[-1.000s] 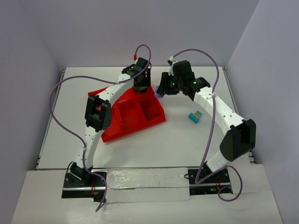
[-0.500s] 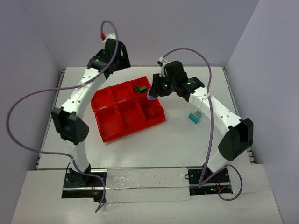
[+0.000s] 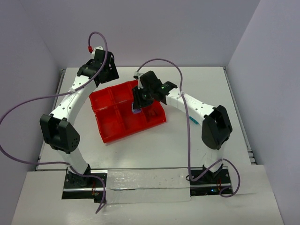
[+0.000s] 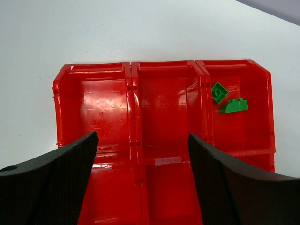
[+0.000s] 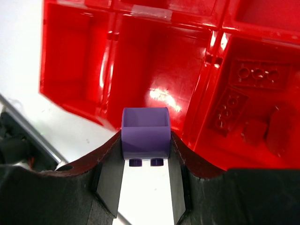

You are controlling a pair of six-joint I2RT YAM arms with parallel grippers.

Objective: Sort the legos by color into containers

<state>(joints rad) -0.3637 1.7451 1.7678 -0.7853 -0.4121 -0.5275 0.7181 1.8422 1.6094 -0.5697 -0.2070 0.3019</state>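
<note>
Right arm: the right gripper is closed narrow on a purple brick; the fingers press its two side faces
Brick's place: low centre of the right wrist view; in the top view it hangs over the middle of the tray, not yet inside a compartment
Left arm: the left gripper stands wide and holds nothing; upper left of the top view, beside the tray's far edge
Already sorted: green bricks in the upper right compartment of the left wrist view; red bricks in the compartment at right of the right wrist view
Step in hand: probably placing the purple brick in a compartment of its own
Doing it well: centre the brick over the bare compartment at mid-frame of the right wrist view; keep off the wall shared with the red bricks; lower between the walls before opening; lift straight up
Risk: a high release could bounce on the glossy plastic into the wrong compartment
</note>
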